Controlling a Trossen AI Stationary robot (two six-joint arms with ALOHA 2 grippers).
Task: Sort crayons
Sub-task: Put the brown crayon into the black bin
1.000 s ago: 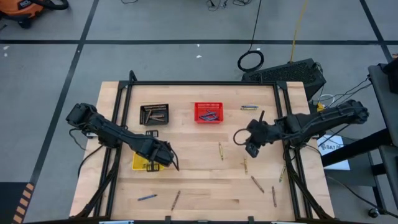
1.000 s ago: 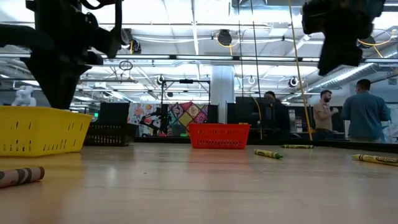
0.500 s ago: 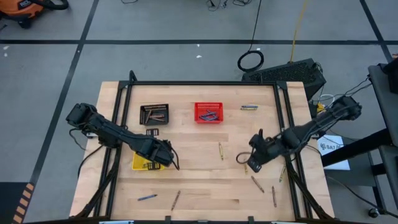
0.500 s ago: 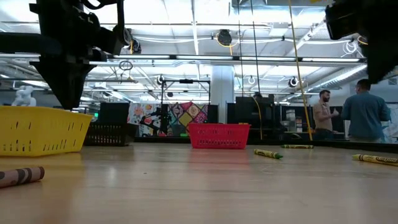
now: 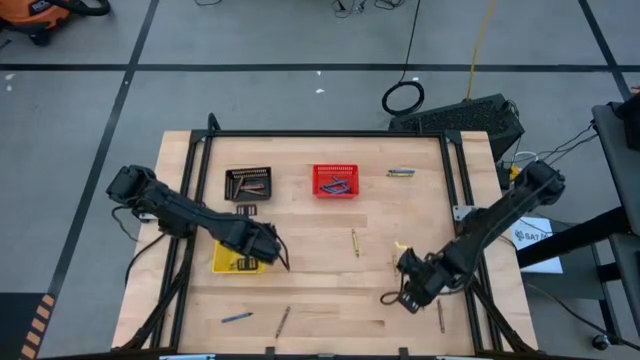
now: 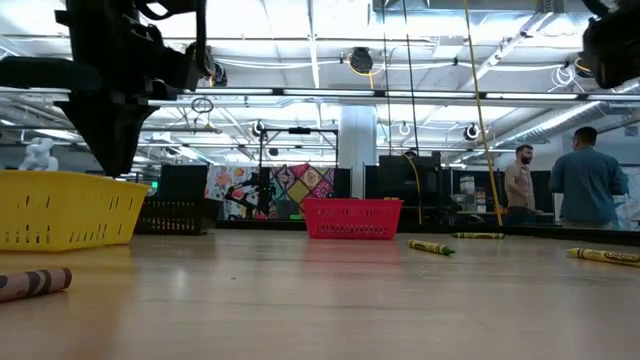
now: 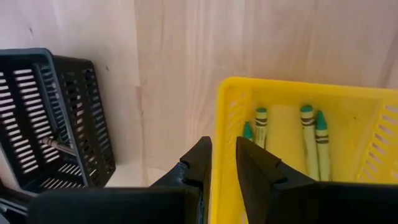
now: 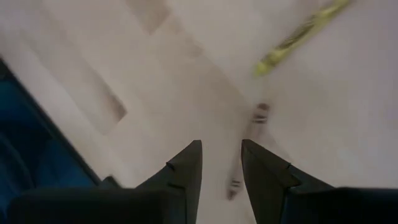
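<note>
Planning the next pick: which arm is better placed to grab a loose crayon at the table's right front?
Right: its pincer hovers open right over a brown crayon. The left pincer is far off, above the yellow basket.

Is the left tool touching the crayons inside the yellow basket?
Apart. In the left wrist view, the left tool straddles the yellow basket's wall, while the crayons lie farther inside, down below its fingertips.

No legible text — crayon (image 6: 603, 256) wrappers, baskets, floor tags all too small to read

yellow basket (image 5: 228, 262), red basket (image 5: 335, 181), black basket (image 5: 248, 184), green-tipped crayons (image 7: 309, 137)
</note>
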